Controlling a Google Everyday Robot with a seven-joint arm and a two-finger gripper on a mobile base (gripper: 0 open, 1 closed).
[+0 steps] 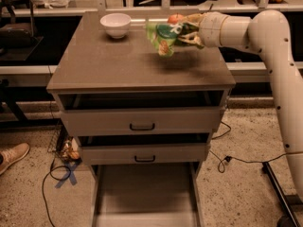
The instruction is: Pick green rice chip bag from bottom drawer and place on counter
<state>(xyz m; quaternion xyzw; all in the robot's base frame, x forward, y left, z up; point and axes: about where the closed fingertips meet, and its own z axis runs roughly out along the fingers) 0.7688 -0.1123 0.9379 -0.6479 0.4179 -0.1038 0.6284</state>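
The green rice chip bag (162,37) is still at my gripper (183,34), which is opening to release it. The bag hangs tilted a little above the back middle of the counter (118,65), casting a shadow on the top. My white arm (265,41) reaches in from the right. The bottom drawer (144,197) is pulled out below the cabinet and its flat floor shows nothing in it.
A white bowl (115,23) stands at the back left of the counter. A red apple (175,18) shows just behind the bag. Two grey drawers with black handles (142,126) sit slightly open. Cables and a shoe (12,156) lie on the floor.
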